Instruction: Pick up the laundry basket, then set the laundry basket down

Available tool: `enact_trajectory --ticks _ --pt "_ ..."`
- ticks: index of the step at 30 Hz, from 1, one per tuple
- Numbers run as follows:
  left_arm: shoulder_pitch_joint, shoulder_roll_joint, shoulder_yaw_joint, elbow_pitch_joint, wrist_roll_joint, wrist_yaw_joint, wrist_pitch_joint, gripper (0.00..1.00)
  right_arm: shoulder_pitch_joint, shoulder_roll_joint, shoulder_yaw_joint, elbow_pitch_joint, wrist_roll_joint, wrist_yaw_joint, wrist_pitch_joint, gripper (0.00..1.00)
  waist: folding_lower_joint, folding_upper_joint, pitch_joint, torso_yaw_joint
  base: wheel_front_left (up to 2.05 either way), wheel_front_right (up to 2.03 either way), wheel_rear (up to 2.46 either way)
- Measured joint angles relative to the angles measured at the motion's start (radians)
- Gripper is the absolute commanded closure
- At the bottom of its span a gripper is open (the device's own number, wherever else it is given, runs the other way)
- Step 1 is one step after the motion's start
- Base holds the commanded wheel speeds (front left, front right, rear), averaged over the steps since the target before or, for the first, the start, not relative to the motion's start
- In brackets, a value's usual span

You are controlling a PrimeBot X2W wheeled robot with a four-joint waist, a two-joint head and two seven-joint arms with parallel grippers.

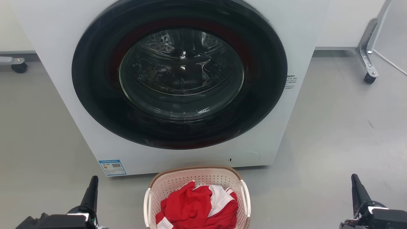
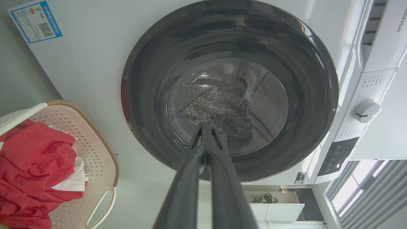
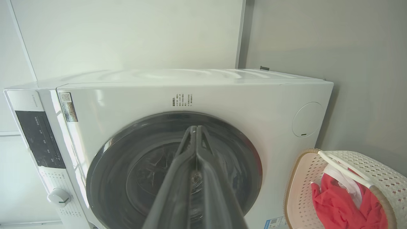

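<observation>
At the left, the left jaws are fully closed. We see their two long dark fingers [image 2: 187, 184] pressed together at the tips with nothing between them, well apart from the basket.

In the middle, the small cream-white perforated plastic laundry basket [image 1: 178, 183], with its brown woven-look rim, stands upright on the grey floor [image 1: 334, 143]. It sits just in front of the white front-loading washing machine [image 1: 57, 79], below the machine's closed round dark glass door [image 1: 181, 73]. We cannot tell whether basket and machine touch. A crumpled red-and-white garment [image 1: 190, 206] lies inside the basket.

At the right, the right jaws are also fully closed on nothing, with the right fingers [image 3: 178, 184] tip to tip, well apart from the basket.
</observation>
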Motion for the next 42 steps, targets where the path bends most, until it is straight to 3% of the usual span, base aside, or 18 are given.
enact_trajectory --ticks 6,42 --pt "-0.015 -0.003 0.008 0.005 -0.049 -0.008 0.011 1.0 -0.015 0.001 -0.014 0.002 0.04 0.008 0.011 1.0 0.0 0.0 0.001 -0.001 0.0 0.0 0.0" --pt "-0.015 -0.004 0.008 0.005 -0.049 -0.008 0.011 1.0 -0.015 0.002 -0.014 0.002 0.04 0.008 0.011 1.0 0.0 0.0 0.001 -0.001 0.0 0.0 0.0"
